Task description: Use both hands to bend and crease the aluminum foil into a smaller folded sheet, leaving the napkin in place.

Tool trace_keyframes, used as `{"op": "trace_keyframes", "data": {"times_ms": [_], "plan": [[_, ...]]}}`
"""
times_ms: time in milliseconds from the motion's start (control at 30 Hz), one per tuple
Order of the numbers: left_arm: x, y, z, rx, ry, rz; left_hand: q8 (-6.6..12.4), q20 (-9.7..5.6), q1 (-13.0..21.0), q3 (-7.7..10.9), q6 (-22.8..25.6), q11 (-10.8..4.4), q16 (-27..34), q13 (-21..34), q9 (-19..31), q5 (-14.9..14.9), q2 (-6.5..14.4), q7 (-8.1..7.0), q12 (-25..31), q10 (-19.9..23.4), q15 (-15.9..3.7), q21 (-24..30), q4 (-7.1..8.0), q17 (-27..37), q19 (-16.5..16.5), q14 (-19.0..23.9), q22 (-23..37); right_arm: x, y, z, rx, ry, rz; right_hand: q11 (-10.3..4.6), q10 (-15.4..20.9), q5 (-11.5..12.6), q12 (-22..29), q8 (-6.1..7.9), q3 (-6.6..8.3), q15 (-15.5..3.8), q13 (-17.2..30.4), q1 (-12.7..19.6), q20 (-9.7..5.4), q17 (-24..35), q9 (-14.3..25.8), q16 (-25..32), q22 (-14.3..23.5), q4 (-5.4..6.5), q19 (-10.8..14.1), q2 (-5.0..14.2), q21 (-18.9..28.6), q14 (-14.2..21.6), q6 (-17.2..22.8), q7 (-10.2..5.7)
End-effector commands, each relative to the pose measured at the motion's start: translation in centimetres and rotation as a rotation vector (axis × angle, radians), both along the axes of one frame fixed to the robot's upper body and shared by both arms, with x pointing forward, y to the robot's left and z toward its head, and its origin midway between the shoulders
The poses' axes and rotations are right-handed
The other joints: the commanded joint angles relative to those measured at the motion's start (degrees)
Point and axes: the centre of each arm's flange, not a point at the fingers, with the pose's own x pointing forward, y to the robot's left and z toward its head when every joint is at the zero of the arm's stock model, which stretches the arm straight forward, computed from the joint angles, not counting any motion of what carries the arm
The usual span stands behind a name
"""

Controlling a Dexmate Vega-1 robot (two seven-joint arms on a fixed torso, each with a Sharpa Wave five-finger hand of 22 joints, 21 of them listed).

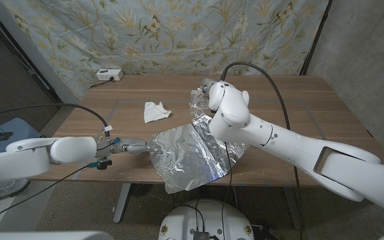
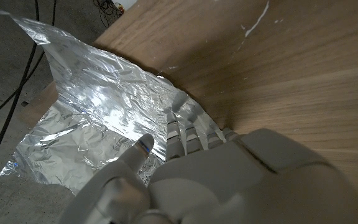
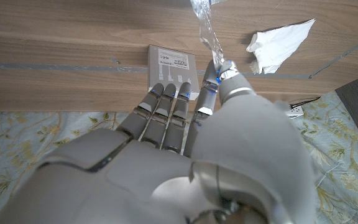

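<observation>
- Where the counter (image 1: 292,100) meets its near edge, the aluminum foil (image 1: 192,157) is seen lying crumpled, with its near part overhanging that edge.
- The left robot hand (image 1: 131,146) is seen at the foil's left margin, fingers pointed into the sheet; in the left wrist view the fingers (image 2: 185,127) are laid on the foil's edge with the thumb held apart from them, so the foil (image 2: 104,106) is taken to be not pinched there.
- The right robot hand (image 1: 212,93) is raised at the foil's far corner, which is lifted off the counter toward it.
- In the right wrist view a thin strip of foil (image 3: 207,28) is held between the thumb and the nearest finger of the right robot hand (image 3: 191,118); the remaining fingers are extended side by side.
- The napkin (image 1: 156,111) is noted flat on the counter, just left of the right robot hand and beyond the left robot hand, apart from the foil.
- The napkin (image 3: 281,43) is also seen in the right wrist view, just beside the thumb tip.
- A small white flat box (image 3: 173,68) is noted on the counter ahead of the right robot hand's fingertips.
- A white power strip (image 1: 109,75) is noted at the counter's far left edge, well apart from both hands.
- A floral cloth (image 1: 179,33) is hung behind the counter.
</observation>
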Motion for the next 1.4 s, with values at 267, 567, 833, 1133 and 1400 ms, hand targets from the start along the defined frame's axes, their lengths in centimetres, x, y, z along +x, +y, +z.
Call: {"op": "trace_keyframes", "data": {"times_ms": [267,567,833,1133,1400], "plan": [[0.0,0.3,0.0,-0.001,0.001,0.012,-0.13,0.27,0.95,0.19,0.44,0.02,-0.25,0.24,0.25,0.04,0.12,-0.08,0.01,-0.22,-0.39,0.38,-0.48,0.08,-4.45,-0.11,0.04,-0.5,2.2,0.1,-0.012,0.007,0.055,0.54,0.16,-0.27,-0.06,-0.17,-0.29,0.62,0.13,0.08,0.53,0.15,0.32,-0.07,0.35,-0.1,0.12,0.79,0.21,-0.1,0.19,0.31],[0.0,0.0,0.5,0.104,-0.023,0.052,0.21,0.22,1.29,0.02,1.56,-0.29,0.26,0.25,0.26,0.0,0.02,0.4,0.62,1.47,-0.89,0.34,-0.77,0.13,-4.36,1.54,0.04,-0.2,2.5,-0.1,-0.026,0.015,0.062,0.54,-0.03,-0.37,-0.09,-0.35,-0.5,0.74,0.13,-0.19,0.59,0.17,0.33,-0.11,0.35,0.02,0.13,0.98,0.2,-0.17,0.12,0.42],[-0.2,-0.5,1.4,0.157,-0.034,0.081,0.42,0.14,1.11,-0.63,2.74,-0.53,0.69,0.32,0.29,-0.2,0.01,1.19,1.39,3.87,-1.38,0.35,-0.38,0.27,-4.24,3.22,0.09,0.0,2.5,-0.1,-0.027,0.012,0.069,0.62,-0.28,-0.44,-0.15,-0.58,-0.65,0.71,0.13,-0.39,0.61,0.19,0.33,-0.16,0.35,0.08,0.05,1.14,0.16,-0.3,-0.12,0.48],[-0.3,-0.5,1.6,0.166,-0.035,0.086,0.28,0.0,1.05,-0.86,2.73,-0.62,0.62,0.34,0.3,-0.25,0.03,1.79,1.34,4.03,-1.35,0.33,-0.26,0.26,-4.26,3.49,0.1,-0.1,2.7,0.2,-0.027,-0.002,0.077,0.66,-0.35,-0.5,-0.12,-0.73,-0.82,0.71,0.14,-0.65,0.63,0.21,0.31,-0.16,0.35,0.18,0.09,1.31,0.16,-0.27,-0.15,0.33],[-0.3,-0.5,1.5,0.154,-0.032,0.086,0.12,-0.02,1.06,-0.96,2.48,-0.45,0.5,0.35,0.29,-0.25,0.03,1.87,1.19,3.87,-1.41,0.3,-0.24,0.24,-4.3,3.49,0.11,-0.8,3.6,0.3,-0.028,0.003,0.107,1.0,-0.23,-0.55,-0.04,-0.84,-0.96,1.06,0.13,-0.78,0.96,0.21,0.36,-0.13,0.35,0.17,0.29,1.44,0.23,-0.17,-0.15,0.71]]}}
